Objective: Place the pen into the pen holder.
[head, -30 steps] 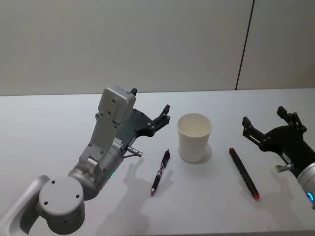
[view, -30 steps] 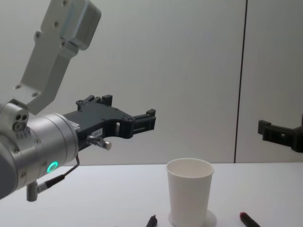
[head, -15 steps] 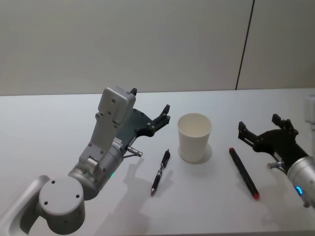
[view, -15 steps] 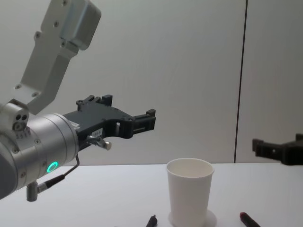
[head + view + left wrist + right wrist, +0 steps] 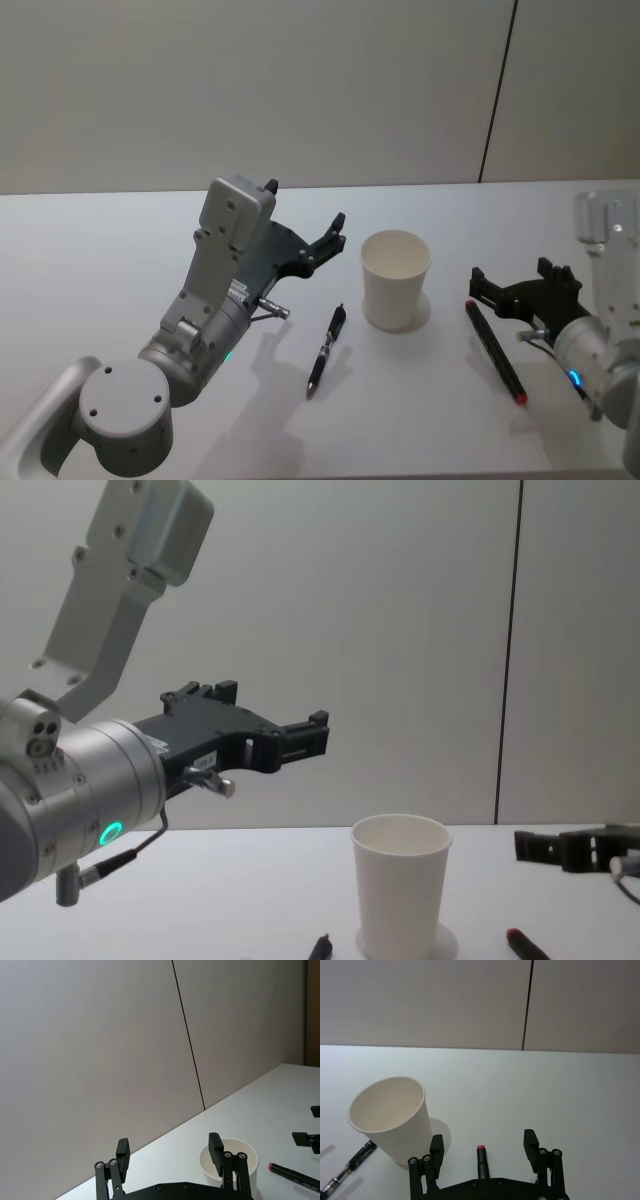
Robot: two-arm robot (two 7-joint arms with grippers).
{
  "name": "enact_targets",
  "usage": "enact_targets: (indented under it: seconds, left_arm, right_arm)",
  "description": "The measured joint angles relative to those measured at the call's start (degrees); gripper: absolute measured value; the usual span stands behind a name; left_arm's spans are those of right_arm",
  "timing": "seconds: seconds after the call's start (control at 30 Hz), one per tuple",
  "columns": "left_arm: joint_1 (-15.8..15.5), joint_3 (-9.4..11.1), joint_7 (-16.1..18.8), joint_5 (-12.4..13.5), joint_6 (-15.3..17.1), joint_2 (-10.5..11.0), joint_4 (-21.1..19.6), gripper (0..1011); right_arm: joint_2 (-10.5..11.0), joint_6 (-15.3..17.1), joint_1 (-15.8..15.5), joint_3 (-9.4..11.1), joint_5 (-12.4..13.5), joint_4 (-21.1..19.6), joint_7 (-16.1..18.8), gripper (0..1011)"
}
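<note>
Red-tipped pen [image 5: 494,350] flat beside pen holder [image 5: 395,279], right end effector [image 5: 510,275] spread above it, left end effector [image 5: 338,232] spread

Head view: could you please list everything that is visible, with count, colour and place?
pen holder: one, white paper cup, upright in the middle of the table.
black pen: one, black and silver, lying left of the holder.
marker: one, black with red end, lying right of the holder.
table: one, white, under everything.
left gripper: one, black, open, raised left of the holder.
right gripper: one, black, open, over the marker's far end.
</note>
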Motion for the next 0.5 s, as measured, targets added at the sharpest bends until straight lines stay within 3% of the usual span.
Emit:
enact_targets:
  seconds: [0.5]
  left_arm:
    - [0.00, 0.00, 0.00, 0.00, 0.00, 0.00, 0.00, 1000]
  right_arm:
    - [-3.66, 6.64, 3.35, -1.11, -0.94, 5.68, -3.20, 1002]
